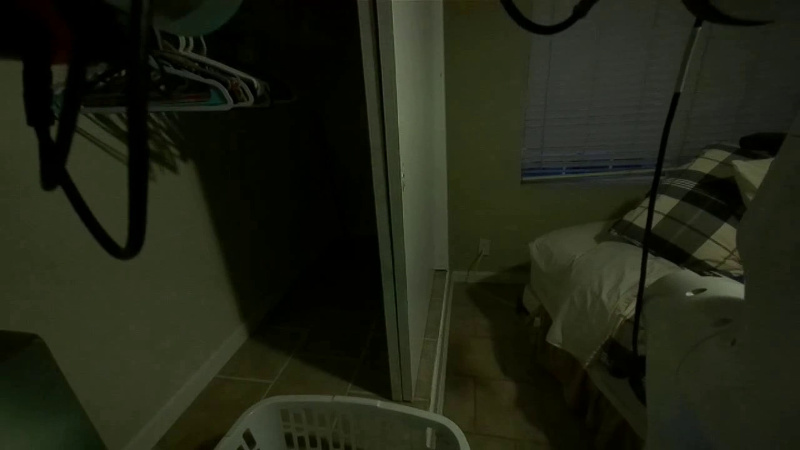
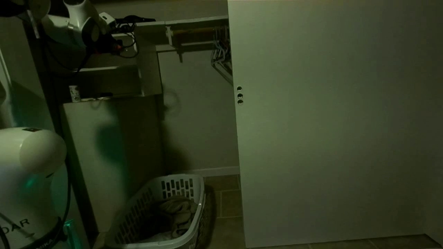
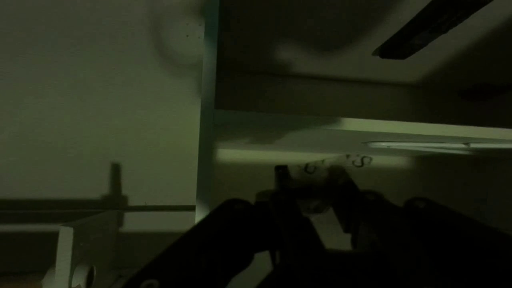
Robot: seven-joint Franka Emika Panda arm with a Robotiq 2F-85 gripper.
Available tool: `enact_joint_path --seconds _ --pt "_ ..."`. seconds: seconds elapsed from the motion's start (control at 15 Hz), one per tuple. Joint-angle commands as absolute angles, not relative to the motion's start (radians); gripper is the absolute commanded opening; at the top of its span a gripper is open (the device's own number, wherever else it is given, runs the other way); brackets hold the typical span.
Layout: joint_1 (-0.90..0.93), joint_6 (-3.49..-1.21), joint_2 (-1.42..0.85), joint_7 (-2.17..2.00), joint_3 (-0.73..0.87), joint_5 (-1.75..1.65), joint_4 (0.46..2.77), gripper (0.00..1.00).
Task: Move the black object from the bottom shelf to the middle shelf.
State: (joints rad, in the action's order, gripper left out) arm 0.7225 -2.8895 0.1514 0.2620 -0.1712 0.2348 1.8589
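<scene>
The wrist picture appears upside down. The black object [image 3: 432, 30], long and flat, lies on the bottom shelf [image 3: 352, 60]; it is a small dark shape [image 2: 105, 94] in an exterior view. The middle shelf [image 3: 400, 125] shows as a pale edge, also in an exterior view [image 2: 104, 69]. My gripper [image 3: 310, 174] is in front of the compartment above the middle shelf, apart from the black object. Its dark fingers stand some way apart. A pale lettered thing [image 3: 362, 161] shows between and beside the fingertips; I cannot tell whether it is held or behind them.
A thin white rod-like item [image 3: 424, 146] lies on the middle shelf. A patterned white can [image 2: 74, 93] stands on the bottom shelf. A vertical panel [image 3: 206, 120] bounds the shelves. A laundry basket [image 2: 200, 207], hangers [image 2: 221, 52] and a sliding door [image 2: 328, 121] are nearby. Light is dim.
</scene>
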Motion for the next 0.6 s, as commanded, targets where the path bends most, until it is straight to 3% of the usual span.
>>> enact_joint_path --seconds 0.0,0.53 --pt "0.727 -2.76 0.003 0.249 -0.188 0.195 1.648 0.07" --pt "0.64 -2.606 -0.223 0.174 -0.323 0.044 1.352 0.07"
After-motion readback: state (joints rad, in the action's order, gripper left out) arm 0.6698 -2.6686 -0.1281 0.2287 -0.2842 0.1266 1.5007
